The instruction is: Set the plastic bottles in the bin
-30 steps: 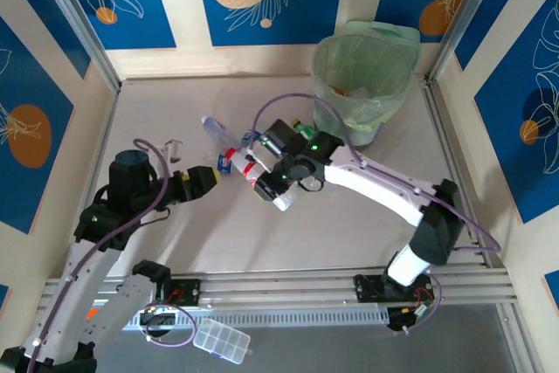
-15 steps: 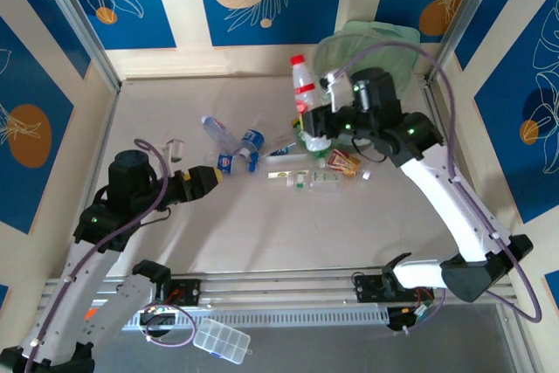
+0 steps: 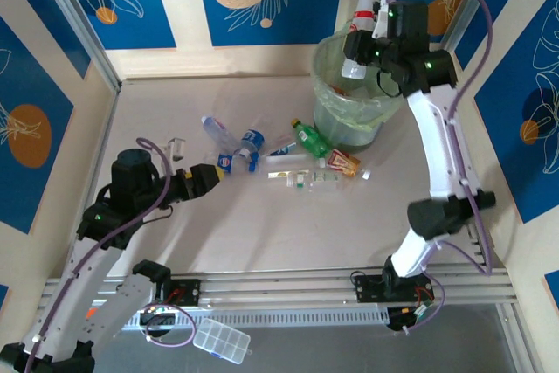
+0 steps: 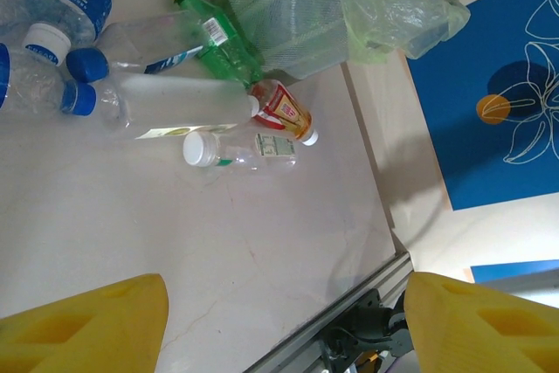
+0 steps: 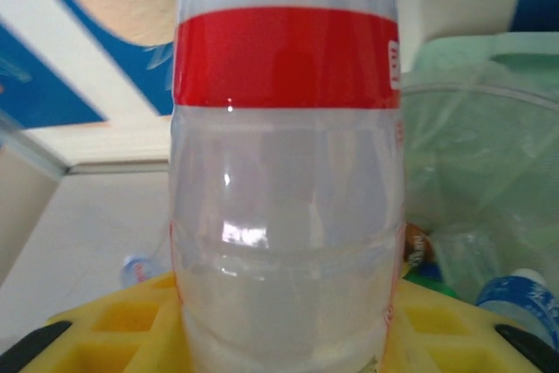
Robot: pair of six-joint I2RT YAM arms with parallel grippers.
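Right tool holds one bottle above one bin.

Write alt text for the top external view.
The right gripper holds a red-labelled bottle upright above the rim of the pale-green bin. More bottles lie on the table beside the bin; the left gripper hovers near them.

red-label clear bottle upright in the air over the bin. bin pale green, bagged, standing far right. on their sides just left of it: green bottle, blue-label bottles, clear bottle.
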